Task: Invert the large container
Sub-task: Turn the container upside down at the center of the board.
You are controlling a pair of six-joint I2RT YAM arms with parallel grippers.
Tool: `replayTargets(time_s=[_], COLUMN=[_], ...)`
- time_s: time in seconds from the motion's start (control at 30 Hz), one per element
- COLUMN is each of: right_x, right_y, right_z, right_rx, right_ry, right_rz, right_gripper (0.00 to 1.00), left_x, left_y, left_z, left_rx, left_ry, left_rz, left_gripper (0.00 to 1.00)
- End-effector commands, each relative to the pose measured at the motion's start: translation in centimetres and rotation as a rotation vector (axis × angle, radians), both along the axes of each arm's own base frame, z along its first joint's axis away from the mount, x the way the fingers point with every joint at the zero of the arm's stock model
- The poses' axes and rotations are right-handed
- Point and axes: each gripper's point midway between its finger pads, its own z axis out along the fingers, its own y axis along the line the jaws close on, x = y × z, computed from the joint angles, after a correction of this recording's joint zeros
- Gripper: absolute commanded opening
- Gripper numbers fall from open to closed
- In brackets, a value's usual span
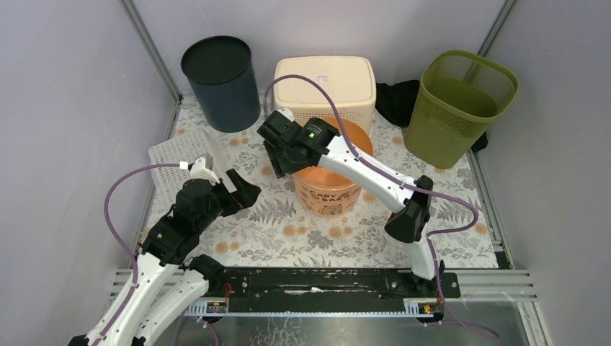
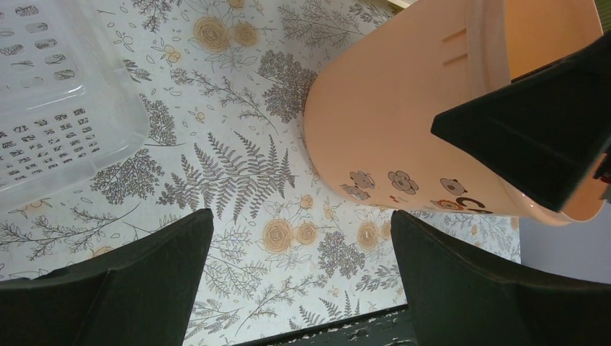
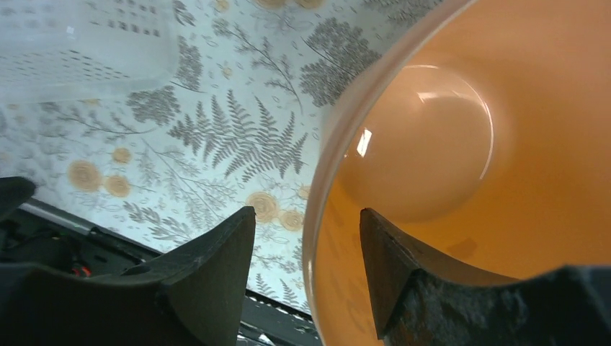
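Orange bucket [image 1: 328,194] in the middle of the table [image 1: 288,231]
Right gripper [image 3: 306,213] apart, one finger each side of the rim [image 3: 324,144]; left gripper [image 2: 301,215] wide apart.

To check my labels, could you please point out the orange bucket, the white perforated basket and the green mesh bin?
orange bucket [image 1: 328,200]: top view, printed front wall.
white perforated basket [image 1: 170,155]: top view, perforated upper face.
green mesh bin [image 1: 439,140]: top view, outer mesh wall.
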Motion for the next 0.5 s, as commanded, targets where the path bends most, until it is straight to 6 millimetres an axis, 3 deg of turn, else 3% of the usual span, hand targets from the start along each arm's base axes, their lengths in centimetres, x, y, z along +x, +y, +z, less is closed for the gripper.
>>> replayTargets(time_s=[0.0, 0.1, 0.23, 0.47], right_x=[-0.1, -0.6, -1.0, -1.4], right_y=[-2.3, -2.9, -2.9, -2.9], right_z=[-0.1, -0.8, -1.1, -1.5], right_rx=[-0.128, -0.174, -0.181, -0.193], right_ry=[-0.013, 0.021, 0.041, 0.063], right_rz=[-0.018, -0.012, 0.005, 0.032], right_gripper=[0.62, 0.57, 0.4, 0.18], left_x=[0.1, 0.1, 0.1, 0.1], left_y=[0.1, 0.1, 0.0, 0.0], left_z=[1.4, 1.4, 1.3, 1.3], left_rx=[-0.021, -0.023, -0.024, -0.026], left_ry=[-0.031, -0.03, -0.028, -0.028], left_rz=[0.014, 0.014, 0.012, 0.013], left_gripper=[1.0, 1.0, 1.0, 1.0])
